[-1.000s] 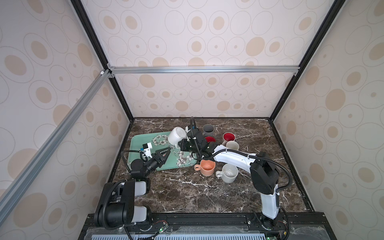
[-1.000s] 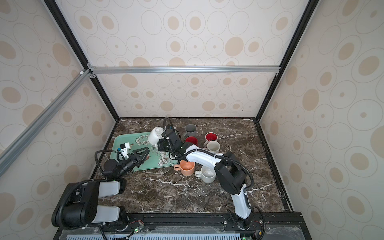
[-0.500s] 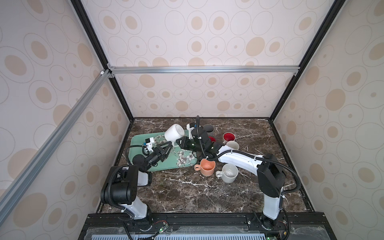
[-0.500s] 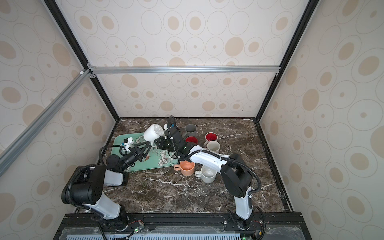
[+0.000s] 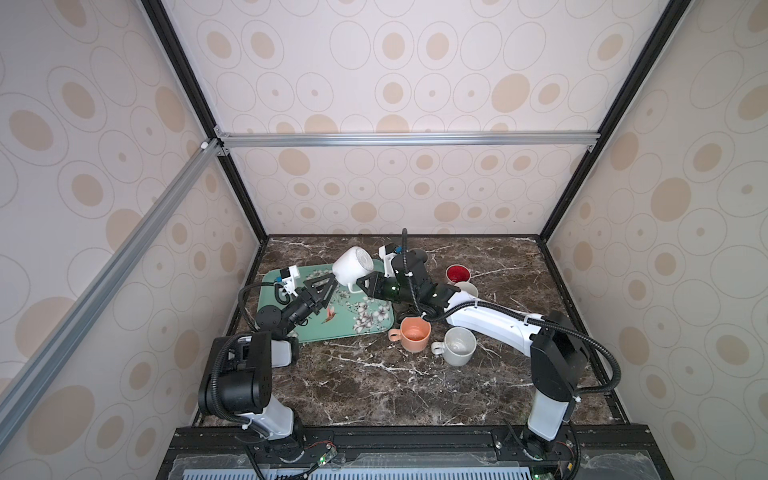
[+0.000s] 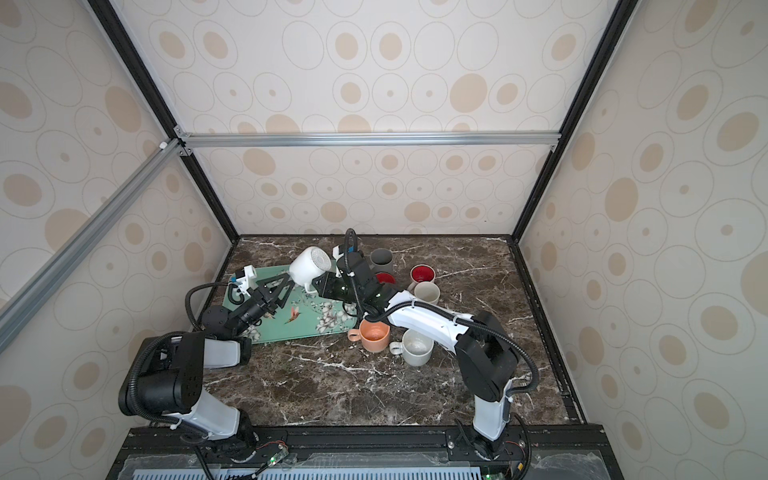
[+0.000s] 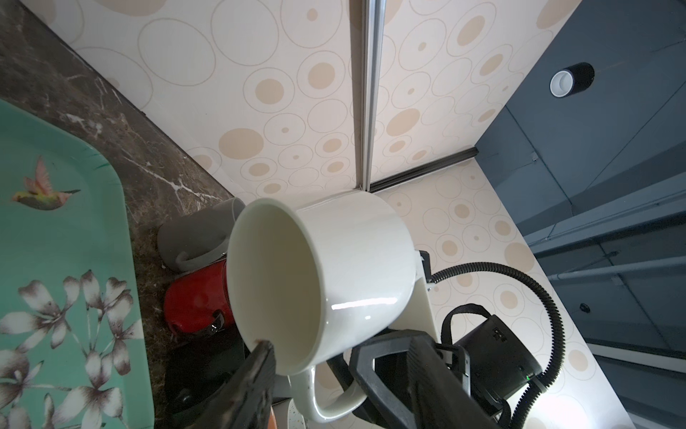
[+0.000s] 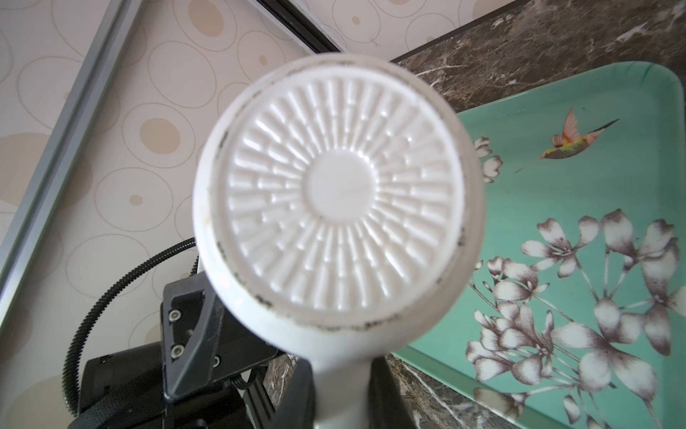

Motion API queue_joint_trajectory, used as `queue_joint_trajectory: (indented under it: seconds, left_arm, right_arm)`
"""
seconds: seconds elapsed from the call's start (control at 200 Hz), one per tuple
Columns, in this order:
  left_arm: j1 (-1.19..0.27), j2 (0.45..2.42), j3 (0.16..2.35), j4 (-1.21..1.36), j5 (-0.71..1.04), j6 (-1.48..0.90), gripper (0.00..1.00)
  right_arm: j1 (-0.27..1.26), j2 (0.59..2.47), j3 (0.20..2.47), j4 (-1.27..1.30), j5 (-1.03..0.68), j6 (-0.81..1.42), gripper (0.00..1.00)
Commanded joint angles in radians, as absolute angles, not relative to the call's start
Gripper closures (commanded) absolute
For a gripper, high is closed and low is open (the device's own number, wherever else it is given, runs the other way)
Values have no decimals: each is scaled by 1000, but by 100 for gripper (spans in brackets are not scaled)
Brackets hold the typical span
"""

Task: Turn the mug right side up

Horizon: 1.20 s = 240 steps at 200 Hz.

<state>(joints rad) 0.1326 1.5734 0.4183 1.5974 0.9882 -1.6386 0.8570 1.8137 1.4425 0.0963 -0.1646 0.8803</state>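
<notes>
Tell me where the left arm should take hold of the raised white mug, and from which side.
Grip the rim of the white mug, left gripper fingers astride the wall, coming from the open mouth, which faces that arm. The right gripper holds the handle.

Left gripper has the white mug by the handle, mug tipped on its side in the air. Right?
No: the right gripper has the mug by the handle, as the right wrist view shows. It is tipped on its side in the air.

The white mug [image 7: 352, 260] looks like glossy glazed ceramic, its underside ribbed. The tray [image 8: 538, 96] is smooth and shiny. The tabletop [image 5: 374, 390] resembles polished marble.
</notes>
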Motion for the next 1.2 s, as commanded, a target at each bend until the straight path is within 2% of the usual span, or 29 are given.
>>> queue_joint_trajectory:
  seconds: [0.0, 0.245, 0.405, 0.6, 0.745, 0.89, 0.96, 1.1, 1.195]
  left_arm:
    - [138, 1552, 480, 1771, 1050, -1632, 41]
    - [135, 1526, 564, 1841, 1125, -1697, 42]
    - [136, 1474, 627, 1842, 1160, -1739, 47]
    - [128, 1419, 666, 1842, 1162, -1786, 63]
    - [110, 1402, 680, 1841, 1170, -1811, 78]
    - [99, 1387, 689, 1841, 1173, -1826, 90]
    - [98, 1380, 693, 1841, 1170, -1832, 93]
    - [97, 1363, 701, 1840, 1169, -1842, 98]
    - [98, 1349, 702, 1828, 1170, -1840, 100]
  right_arm:
    - [853, 1746, 1454, 197, -207, 900, 100]
    - [853, 1736, 1445, 229, -279, 959, 100]
    - [846, 1735, 1422, 277, -318, 1021, 100]
    - [824, 1744, 1380, 400, -391, 1136, 100]
    - [817, 1740, 1394, 363, -425, 1123, 100]
    - [808, 1731, 1405, 331, -453, 1111, 100]
    - [804, 1724, 1405, 317, -456, 1105, 100]
    - [793, 1700, 1399, 276, -453, 1078, 86]
    - [782, 1670, 1390, 235, -437, 1043, 66]
